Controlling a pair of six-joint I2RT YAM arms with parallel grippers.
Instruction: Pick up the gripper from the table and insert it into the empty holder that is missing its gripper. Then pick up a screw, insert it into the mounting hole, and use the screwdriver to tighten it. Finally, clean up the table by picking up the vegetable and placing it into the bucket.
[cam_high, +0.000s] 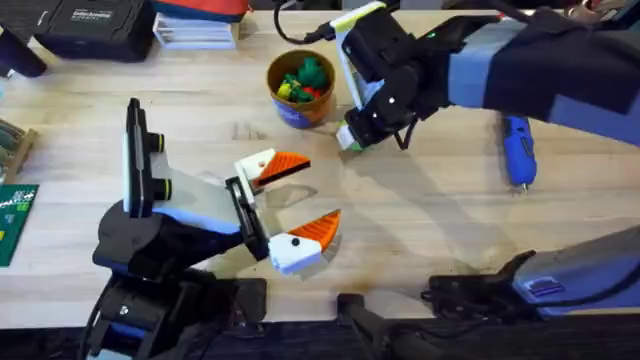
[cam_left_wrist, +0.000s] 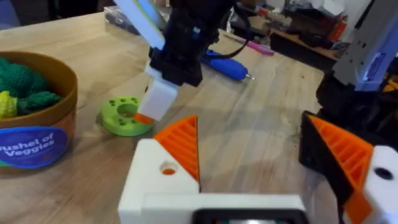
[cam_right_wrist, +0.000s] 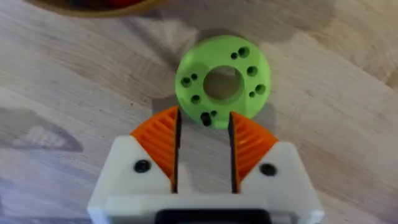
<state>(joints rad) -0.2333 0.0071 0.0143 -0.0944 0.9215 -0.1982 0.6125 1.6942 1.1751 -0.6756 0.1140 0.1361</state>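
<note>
My right gripper (cam_high: 350, 137) reaches across the table (cam_high: 430, 215) to a green ring-shaped disc (cam_right_wrist: 222, 82) with several small holes, beside the bucket (cam_high: 300, 90). Its orange fingers (cam_right_wrist: 160, 144) stand slightly apart, open, on either side of a small dark screw (cam_right_wrist: 206, 118) at the disc's near rim, without touching it. My left gripper (cam_high: 310, 197) hovers wide open over the table's middle, holding nothing. A round hole (cam_left_wrist: 168, 169) in its white mount shows orange inside. The blue screwdriver (cam_high: 518, 150) lies at the right. The loose gripper already sits in its holder on my left gripper.
The bucket (cam_left_wrist: 37, 134) holds several toy vegetables (cam_left_wrist: 25, 81). Dark cases and boxes (cam_high: 95, 25) line the far edge, and a green board (cam_high: 15, 220) lies at the left edge. Bare wood stretches between the left gripper and the screwdriver (cam_left_wrist: 227, 67).
</note>
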